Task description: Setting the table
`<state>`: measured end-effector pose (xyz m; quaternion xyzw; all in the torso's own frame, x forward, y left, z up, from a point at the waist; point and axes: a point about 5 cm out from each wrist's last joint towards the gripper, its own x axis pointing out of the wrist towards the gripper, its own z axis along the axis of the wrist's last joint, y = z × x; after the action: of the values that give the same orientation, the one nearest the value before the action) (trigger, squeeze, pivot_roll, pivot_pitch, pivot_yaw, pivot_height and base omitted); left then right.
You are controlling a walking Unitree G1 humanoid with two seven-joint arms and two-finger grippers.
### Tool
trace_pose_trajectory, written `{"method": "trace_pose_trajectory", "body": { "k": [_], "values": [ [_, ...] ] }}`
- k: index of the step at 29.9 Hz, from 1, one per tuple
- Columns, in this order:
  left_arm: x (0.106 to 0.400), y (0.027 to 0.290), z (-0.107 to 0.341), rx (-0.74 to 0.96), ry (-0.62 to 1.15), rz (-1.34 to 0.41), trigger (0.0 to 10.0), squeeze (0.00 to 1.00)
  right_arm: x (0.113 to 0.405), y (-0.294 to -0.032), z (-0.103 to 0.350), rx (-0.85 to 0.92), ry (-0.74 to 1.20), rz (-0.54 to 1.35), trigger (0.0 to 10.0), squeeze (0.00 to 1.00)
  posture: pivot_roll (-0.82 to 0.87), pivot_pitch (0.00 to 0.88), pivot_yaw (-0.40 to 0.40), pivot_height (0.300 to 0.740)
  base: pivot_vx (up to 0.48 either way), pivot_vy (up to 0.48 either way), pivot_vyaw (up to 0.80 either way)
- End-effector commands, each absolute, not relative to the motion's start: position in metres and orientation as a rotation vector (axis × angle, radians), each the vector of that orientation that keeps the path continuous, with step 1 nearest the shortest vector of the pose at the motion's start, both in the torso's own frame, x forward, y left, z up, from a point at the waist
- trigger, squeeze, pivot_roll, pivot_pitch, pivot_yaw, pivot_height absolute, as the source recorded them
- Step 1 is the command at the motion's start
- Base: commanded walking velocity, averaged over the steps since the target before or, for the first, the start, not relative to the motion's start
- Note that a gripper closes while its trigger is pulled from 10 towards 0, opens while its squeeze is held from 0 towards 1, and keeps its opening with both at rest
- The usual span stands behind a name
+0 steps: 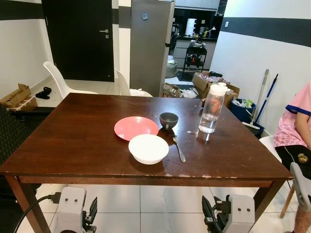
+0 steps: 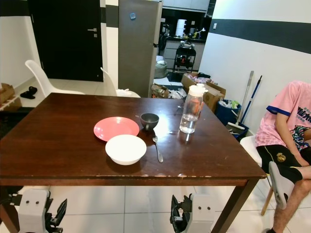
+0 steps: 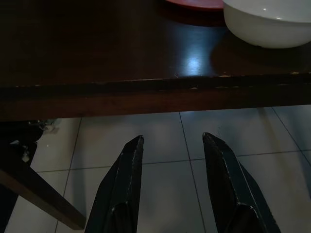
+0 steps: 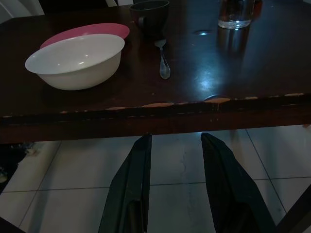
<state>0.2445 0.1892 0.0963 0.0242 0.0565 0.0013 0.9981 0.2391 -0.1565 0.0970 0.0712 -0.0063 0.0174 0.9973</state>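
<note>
Tableware: a white bowl, a pink plate, a dark cup and a spoon sit clustered near the middle of the dark wooden bench, towards its near edge.
Bowl and plate: the bowl sits just in front of the plate, possibly overlapping its rim; whether they touch is hard to tell.
Spoon: lies just right of the bowl, handle pointing to the near edge, bowl end close to the cup.
Water bottle: stands upright to the right of the cup, tall, clear and mostly empty.
Left gripper: below the bench edge, over the floor tiles, fingers apart, holding nothing.
Right gripper: likewise low before the bench edge, fingers spread, empty.
Person: seated at the right end of the bench.
Risk, raising the arms: either gripper could strike the underside or lip of the bench if lifted straight up.
Risk, crowding: reaching for the bowl could nudge the plate or sweep the spoon.
Risk, bottle: tall and light, so a brushing arm would probably topple it.
</note>
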Motion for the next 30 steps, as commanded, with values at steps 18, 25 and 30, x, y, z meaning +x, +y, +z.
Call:
{"method": "trace_pose_trajectory", "body": {
  "k": [18, 25, 30],
  "values": [
    [0.2395, 0.1897, 0.0918, 0.07, 0.13, 0.008, 10.0, 0.0, 0.2389, -0.1591, 0.0892, 0.134, 0.033, 0.025, 10.0, 0.0, 0.01, 0.0, 0.021, 0.74, 0.0, 0.0, 0.26],
    [0.2389, 0.19, 0.0912, 0.073, 0.132, 0.009, 10.0, 0.0, 0.2388, -0.1592, 0.0891, 0.135, 0.032, 0.026, 10.0, 0.0, 0.01, 0.0, 0.023, 0.74, 0.0, 0.0, 0.78],
    [0.2391, 0.19, 0.0908, 0.074, 0.133, 0.008, 10.0, 0.0, 0.2387, -0.1594, 0.0888, 0.134, 0.033, 0.026, 10.0, 0.0, 0.01, 0.0, 0.023, 0.74, 0.0, 0.0, 0.78]
  ]
}}
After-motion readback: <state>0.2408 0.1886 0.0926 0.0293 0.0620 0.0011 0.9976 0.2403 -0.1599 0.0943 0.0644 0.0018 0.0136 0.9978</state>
